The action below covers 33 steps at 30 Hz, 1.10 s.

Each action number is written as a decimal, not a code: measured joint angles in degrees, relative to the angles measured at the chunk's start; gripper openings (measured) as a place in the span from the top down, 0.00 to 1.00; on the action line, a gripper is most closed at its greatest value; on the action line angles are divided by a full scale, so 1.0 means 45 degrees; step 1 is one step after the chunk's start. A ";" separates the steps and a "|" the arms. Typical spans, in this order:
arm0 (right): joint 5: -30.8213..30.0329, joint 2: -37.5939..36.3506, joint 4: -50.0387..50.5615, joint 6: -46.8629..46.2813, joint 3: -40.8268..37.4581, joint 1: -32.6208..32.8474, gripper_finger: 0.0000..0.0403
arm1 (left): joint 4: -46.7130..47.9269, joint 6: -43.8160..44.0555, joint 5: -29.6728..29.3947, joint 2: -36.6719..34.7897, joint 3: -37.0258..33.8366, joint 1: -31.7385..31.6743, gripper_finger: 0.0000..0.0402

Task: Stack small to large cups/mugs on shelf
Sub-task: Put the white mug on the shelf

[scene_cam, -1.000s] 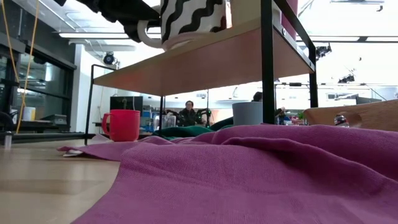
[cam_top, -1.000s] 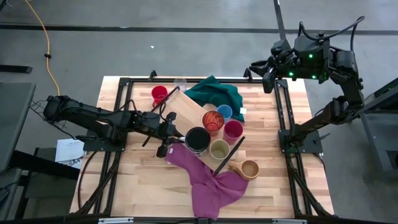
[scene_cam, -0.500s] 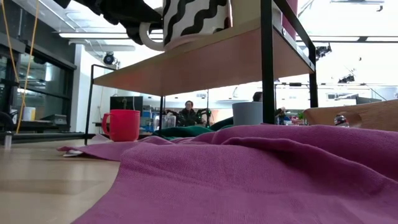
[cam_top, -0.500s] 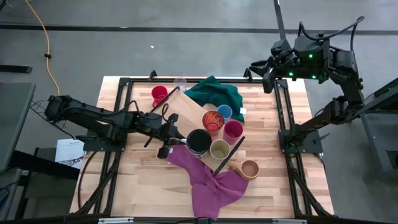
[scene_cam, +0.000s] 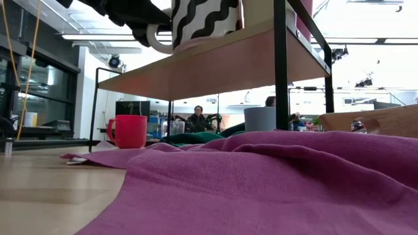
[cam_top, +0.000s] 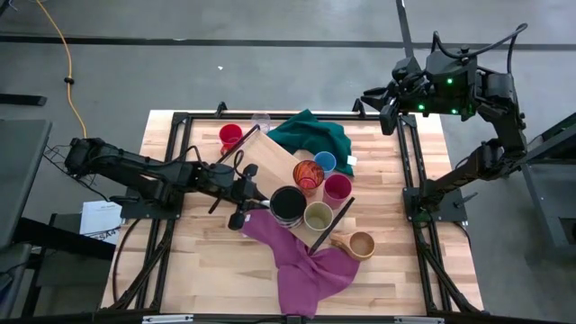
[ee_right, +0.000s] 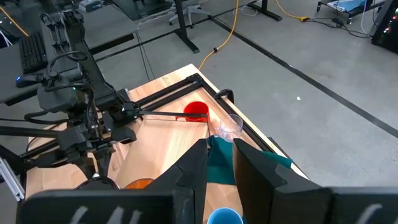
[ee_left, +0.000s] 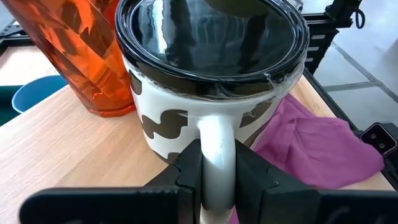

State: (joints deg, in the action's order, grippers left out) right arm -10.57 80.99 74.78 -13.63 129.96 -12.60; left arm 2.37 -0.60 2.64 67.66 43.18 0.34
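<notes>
The shelf [cam_top: 270,162] lies slantwise across the table's middle. On it stand the black-and-white mug [cam_top: 286,202], the orange patterned cup [cam_top: 308,174], and the blue [cam_top: 325,163], magenta [cam_top: 337,187] and olive-beige [cam_top: 318,216] cups. The tan mug [cam_top: 361,245] stands on the table near the purple cloth. A red mug [cam_top: 230,137] and a clear glass [cam_top: 261,121] stand at the far side. My left gripper [ee_left: 217,158] is shut on the black-and-white mug [ee_left: 205,74]. My right gripper [cam_top: 382,108] hangs open, high over the far right corner. My left gripper pinches the mug's white handle [ee_left: 217,134] between its two fingers, one on each side of the loop. The fingers come nearly level from the table's left side, slanting slightly down. The mug stands upright with its base on the shelf board [ee_left: 74,149], beside the orange cup [ee_left: 81,50].
A purple cloth [cam_top: 301,261] lies crumpled from the shelf's near end toward the near edge. A green cloth [cam_top: 310,133] lies bunched at the shelf's far end. Black frame rails [cam_top: 171,180] run along the table's left and right sides. People sit in the room beyond [scene_cam: 198,117].
</notes>
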 joint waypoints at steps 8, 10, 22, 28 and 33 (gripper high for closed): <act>0.0005 0.0000 0.0005 0.0000 0.0002 0.0000 0.83 | 0.0054 0.0087 -0.0104 0.0000 0.0005 0.0000 0.88; 0.0005 0.0000 0.0005 0.0022 0.0002 0.0000 0.83 | 0.0054 0.0100 -0.0127 0.0000 0.0005 0.0000 0.88; 0.0005 0.0000 0.0005 0.0039 -0.0003 -0.0002 0.83 | 0.0106 0.0102 -0.0198 0.0000 0.0005 0.0000 0.88; 0.0005 0.0000 0.0005 0.0039 -0.0002 0.0000 0.83 | 0.0136 0.0107 -0.0258 0.0000 0.0005 0.0000 0.88; 0.0005 0.0000 0.0005 0.0039 -0.0003 0.0000 0.83 | 0.0151 0.0102 -0.0275 0.0000 0.0005 0.0000 0.88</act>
State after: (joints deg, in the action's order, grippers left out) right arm -10.55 80.99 74.81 -13.45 129.95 -12.60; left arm 3.05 -0.14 1.40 67.66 43.20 0.34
